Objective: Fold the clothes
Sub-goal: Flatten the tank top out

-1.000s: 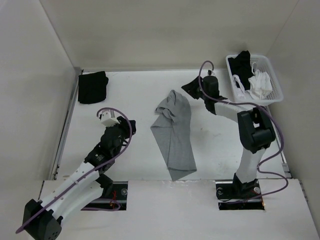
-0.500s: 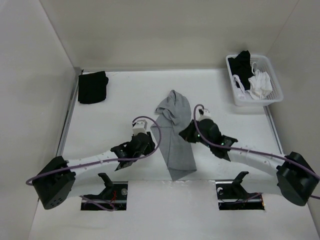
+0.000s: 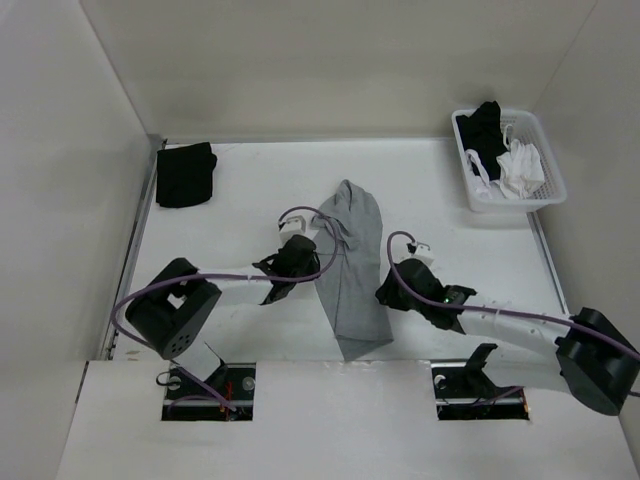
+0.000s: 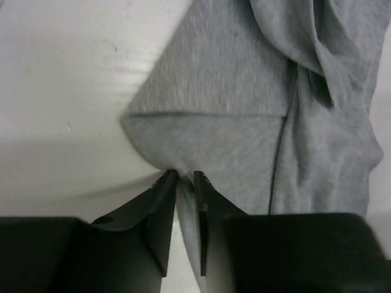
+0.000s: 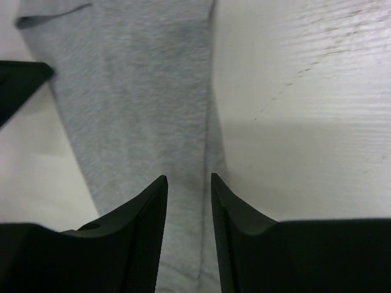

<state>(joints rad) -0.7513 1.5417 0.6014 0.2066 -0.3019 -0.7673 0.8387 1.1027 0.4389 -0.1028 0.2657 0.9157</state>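
The clothes (image 3: pixel 350 270) are one light grey knit garment lying lengthwise in the middle of the table, bunched at its far end and narrow at the near end. My left gripper (image 3: pixel 310 260) is at its left edge. In the left wrist view the jaws (image 4: pixel 185 177) stand almost together with a pinch of the grey fabric (image 4: pixel 232 79) drawn between them. My right gripper (image 3: pixel 385 292) is low at the garment's right edge. In the right wrist view it (image 5: pixel 187 177) is open, with the cloth's right border (image 5: pixel 134 91) lying flat below the gap.
A folded black cloth (image 3: pixel 186 173) lies at the back left by the wall. A white basket (image 3: pixel 463 150) holding black and white garments stands at the back right. White walls close in the table on the left, back and right.
The right arm swung down from the back near the basket to the garment's right edge. The left arm reached in to the left edge and its jaws narrowed onto the fabric.
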